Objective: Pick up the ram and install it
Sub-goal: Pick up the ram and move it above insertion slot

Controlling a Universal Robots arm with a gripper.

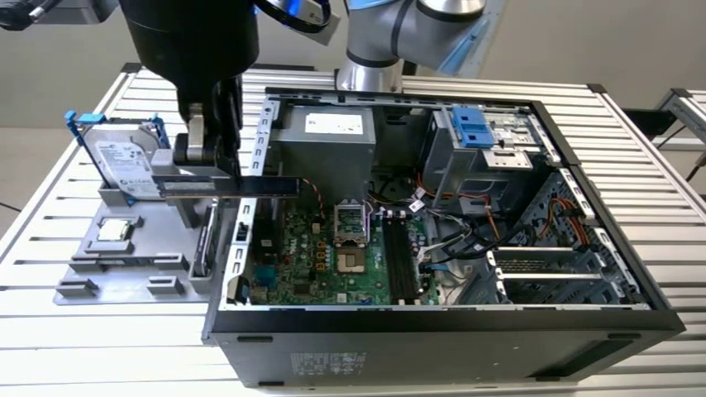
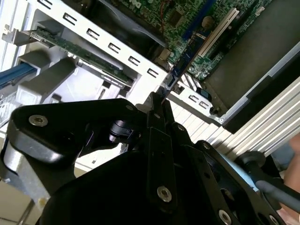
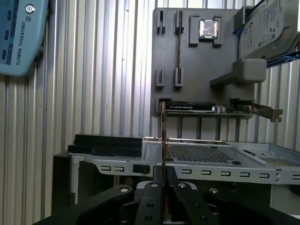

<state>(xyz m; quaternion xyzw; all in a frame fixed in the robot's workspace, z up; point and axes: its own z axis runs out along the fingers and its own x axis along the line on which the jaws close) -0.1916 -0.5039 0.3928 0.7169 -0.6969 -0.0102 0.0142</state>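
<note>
Carriage looks to be the step in hand: the gripper (image 1: 215, 169) is clamped on the ram (image 1: 231, 188), holding it level in the air across the case's (image 1: 441, 318) wall on the exterior view's left, between the grey holder tray (image 1: 132, 269) and the motherboard (image 1: 320, 256). Installing it calls, I judge, for its long edge squared over one black slot (image 1: 399, 260) and even pressure. The ram is a long, thin, flat board, edge-on in both wrist views, a narrow strip running out from the fingertips.
</note>
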